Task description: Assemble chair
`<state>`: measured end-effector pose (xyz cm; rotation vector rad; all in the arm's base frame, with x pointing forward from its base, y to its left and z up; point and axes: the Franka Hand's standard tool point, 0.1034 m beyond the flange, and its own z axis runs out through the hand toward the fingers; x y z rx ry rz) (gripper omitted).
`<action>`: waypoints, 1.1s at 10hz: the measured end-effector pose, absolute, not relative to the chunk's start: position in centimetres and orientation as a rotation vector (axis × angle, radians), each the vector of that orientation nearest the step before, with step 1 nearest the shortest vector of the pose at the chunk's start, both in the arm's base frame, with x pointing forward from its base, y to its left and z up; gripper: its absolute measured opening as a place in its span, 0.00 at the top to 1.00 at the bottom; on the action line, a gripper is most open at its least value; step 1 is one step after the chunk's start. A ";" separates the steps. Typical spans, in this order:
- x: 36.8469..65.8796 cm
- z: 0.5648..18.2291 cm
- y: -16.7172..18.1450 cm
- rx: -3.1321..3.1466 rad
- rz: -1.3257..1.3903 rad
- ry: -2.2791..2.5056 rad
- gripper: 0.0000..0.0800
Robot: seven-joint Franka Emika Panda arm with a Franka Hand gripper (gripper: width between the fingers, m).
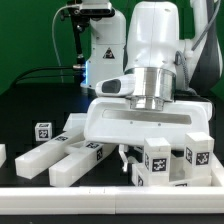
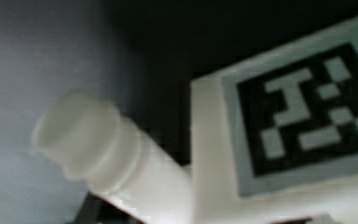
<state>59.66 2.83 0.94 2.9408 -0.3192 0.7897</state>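
Here, blurry peg (image 2: pixel 108 145), tagged block (image 2: pixel 309 105) cropped.

No readable words or numbers, only black-and-white square tags (image 1: pixel 158 160) on the white chair parts (image 1: pixel 70 165)

We'd call this a robotics lab bench, not anyone's home: a big white robot arm (image 1: pixel 155 60) hangs over a matte black table (image 1: pixel 30 108) with a white rail (image 1: pixel 60 191) along its front edge. A green backdrop (image 1: pixel 25 40) closes off the back, the white plastic parts (image 1: pixel 60 158) carry black-and-white square tags (image 1: pixel 157 160), and the arm's own white base (image 1: pixel 100 45) stands behind.
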 end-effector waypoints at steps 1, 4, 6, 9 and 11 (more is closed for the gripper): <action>59.7 0.9 2.8 2.941 0.790 -0.319 0.63; 59.7 0.9 2.8 2.941 0.790 -0.319 0.63; 59.2 1.8 2.2 2.956 0.755 -0.361 0.63; 57.5 5.4 2.1 3.068 0.511 -0.575 0.63; 57.8 7.3 1.0 3.083 0.478 -0.625 0.63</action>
